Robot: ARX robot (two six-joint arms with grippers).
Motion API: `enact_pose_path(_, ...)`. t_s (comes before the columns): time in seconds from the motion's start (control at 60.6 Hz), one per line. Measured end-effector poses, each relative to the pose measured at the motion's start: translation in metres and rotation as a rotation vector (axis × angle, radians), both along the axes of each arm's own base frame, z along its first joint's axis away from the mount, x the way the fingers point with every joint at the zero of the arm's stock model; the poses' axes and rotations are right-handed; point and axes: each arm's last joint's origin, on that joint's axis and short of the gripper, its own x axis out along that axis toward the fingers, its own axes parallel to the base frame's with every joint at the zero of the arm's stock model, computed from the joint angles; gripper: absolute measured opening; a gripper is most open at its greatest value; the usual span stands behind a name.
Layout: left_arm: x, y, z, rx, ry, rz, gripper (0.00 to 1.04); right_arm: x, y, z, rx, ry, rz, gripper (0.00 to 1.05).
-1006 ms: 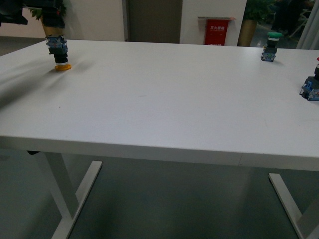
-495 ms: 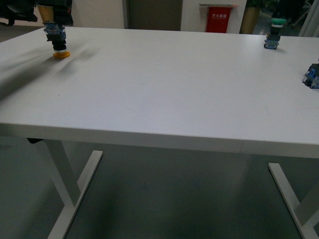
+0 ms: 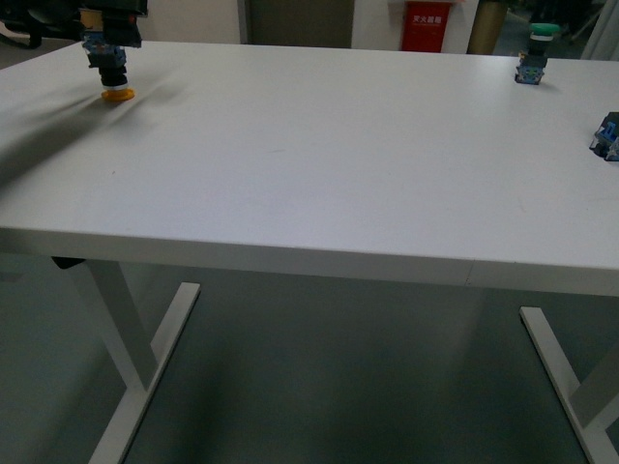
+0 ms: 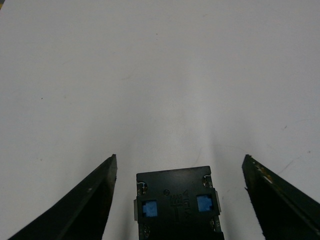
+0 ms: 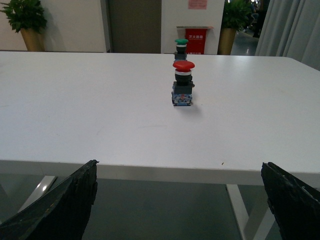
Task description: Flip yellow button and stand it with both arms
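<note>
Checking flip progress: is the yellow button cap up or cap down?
Cap down. The yellow button stands on its yellow cap with the contact block on top; the left wrist view shows the block's terminal end facing the camera.

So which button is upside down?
The yellow button, far left in the front view: its cap faces down, block on top. The green button and the red button both stand cap up.

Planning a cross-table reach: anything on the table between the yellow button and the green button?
No. The front view shows only bare white table between the yellow button, cap down at far left, and the green button at far right.
</note>
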Motion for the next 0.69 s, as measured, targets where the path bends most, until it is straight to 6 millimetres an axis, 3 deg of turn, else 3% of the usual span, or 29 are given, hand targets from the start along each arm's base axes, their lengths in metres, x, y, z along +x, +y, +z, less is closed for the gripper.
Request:
enact_pose_path(0.099,0.001,-0.001,0.001,0.001,-0.001,0.000,0.50,0.000,0.000,0.000,0.000,0.000,0.000,0.98)
enact_pose_path(0.198,0.002,-0.001,0.001,0.000,0.000,-0.002,0.38,0.000,0.000,0.000,0.000,0.000,0.000,0.98)
enact_pose_path(0.462,0.004,-0.007,0.007,-0.033,-0.020,-0.030,0.36,0.000,0.000,0.000,0.000,0.000,0.000,0.98)
enact_pose_path(0.61,0.002,-0.022,0.029,-0.142,-0.093,-0.104,0.36,0.000,0.000,0.000,0.000,0.000,0.000,0.98)
enact_pose_path(0.693,-0.002,-0.037,0.053,-0.252,-0.165,-0.168,0.36,0.000,0.000,0.000,0.000,0.000,0.000,0.98)
